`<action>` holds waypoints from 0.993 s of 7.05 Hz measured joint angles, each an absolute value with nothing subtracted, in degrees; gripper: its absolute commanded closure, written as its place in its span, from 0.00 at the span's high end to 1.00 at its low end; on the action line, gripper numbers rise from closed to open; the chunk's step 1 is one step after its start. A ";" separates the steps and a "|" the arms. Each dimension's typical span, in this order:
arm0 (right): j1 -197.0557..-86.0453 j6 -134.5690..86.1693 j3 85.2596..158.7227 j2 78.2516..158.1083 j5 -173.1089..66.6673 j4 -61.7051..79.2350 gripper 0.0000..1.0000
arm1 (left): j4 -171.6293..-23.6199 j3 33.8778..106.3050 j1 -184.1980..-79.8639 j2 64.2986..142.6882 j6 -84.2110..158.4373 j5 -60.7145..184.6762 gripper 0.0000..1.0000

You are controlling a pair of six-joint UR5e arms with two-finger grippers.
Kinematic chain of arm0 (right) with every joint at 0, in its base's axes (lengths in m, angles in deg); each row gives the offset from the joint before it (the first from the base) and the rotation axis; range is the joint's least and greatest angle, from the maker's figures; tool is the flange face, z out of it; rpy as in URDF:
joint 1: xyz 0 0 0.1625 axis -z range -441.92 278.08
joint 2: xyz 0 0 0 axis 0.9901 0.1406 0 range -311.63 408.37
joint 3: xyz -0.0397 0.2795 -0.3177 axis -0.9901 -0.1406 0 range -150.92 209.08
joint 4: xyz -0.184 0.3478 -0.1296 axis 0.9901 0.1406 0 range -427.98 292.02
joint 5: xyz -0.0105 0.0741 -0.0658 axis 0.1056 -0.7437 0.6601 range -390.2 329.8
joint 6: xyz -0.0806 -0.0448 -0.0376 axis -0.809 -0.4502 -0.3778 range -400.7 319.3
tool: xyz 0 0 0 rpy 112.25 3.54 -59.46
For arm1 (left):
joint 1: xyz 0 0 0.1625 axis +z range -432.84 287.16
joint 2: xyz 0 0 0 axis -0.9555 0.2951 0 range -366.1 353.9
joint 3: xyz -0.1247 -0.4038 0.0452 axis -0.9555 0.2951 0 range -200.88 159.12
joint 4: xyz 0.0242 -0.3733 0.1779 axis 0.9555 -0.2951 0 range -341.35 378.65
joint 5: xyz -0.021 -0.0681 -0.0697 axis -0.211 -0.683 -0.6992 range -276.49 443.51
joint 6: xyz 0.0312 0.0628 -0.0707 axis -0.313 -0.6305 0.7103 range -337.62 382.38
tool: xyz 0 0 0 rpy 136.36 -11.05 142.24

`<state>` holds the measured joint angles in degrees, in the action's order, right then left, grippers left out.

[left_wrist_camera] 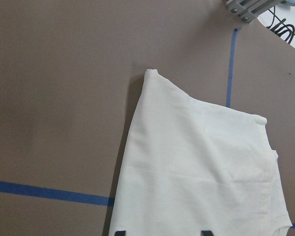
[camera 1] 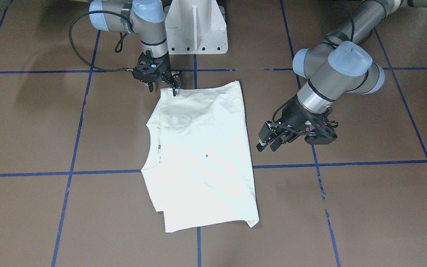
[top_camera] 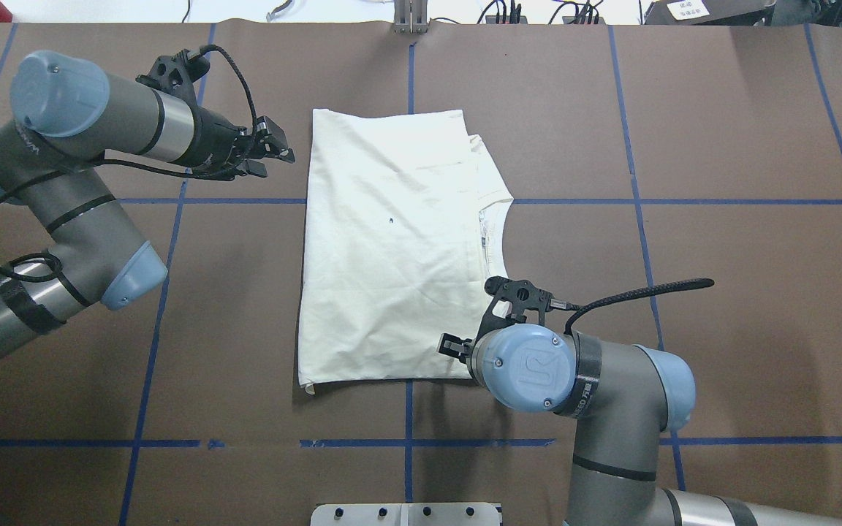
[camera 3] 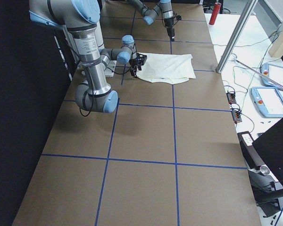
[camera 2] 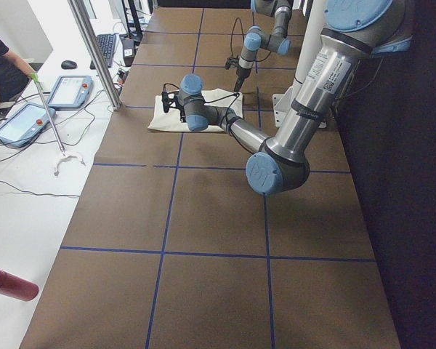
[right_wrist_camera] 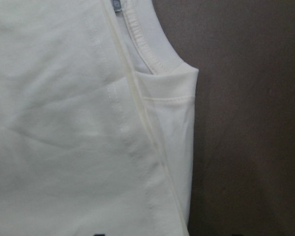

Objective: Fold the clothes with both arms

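Folded T-shirt [top_camera: 392, 248] lies flat mid-tabletop [top_camera: 684, 292], toward the far edge. Right pincer [camera 1: 162, 90], spread wide, stands at its collar-side corner nearest the robot. Left pincer [top_camera: 269, 152], partly open and empty, hovers beside the opposite far corner, probably preparing a two-corner grasp.

A brown bench [top_camera: 757, 329] gridded with blue tape lines [top_camera: 757, 201] spreads beneath the left end effector [top_camera: 275, 153]. Beyond it, a white side table [camera 2: 29, 218] carries tablets [camera 2: 22, 123], a keyboard [camera 2: 105, 47] and cables [camera 2: 14, 185]. An aluminium post [camera 2: 94, 51] rises at the bench's edge.
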<state>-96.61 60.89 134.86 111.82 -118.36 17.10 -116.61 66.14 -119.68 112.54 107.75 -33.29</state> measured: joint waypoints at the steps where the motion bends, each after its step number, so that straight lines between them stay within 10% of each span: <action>1: -95.66 66.37 134.81 112.34 -117.63 15.51 0.61 | -116.61 66.14 -119.68 112.47 107.73 -33.27 0.59; 7: -96.31 70.81 134.00 112.79 -115.85 14.64 0.59 | -116.61 66.14 -119.68 112.46 107.72 -33.03 0.59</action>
<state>-96.31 70.81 134.00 112.79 -115.85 14.64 -116.61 66.14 -119.68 112.46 107.72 -33.03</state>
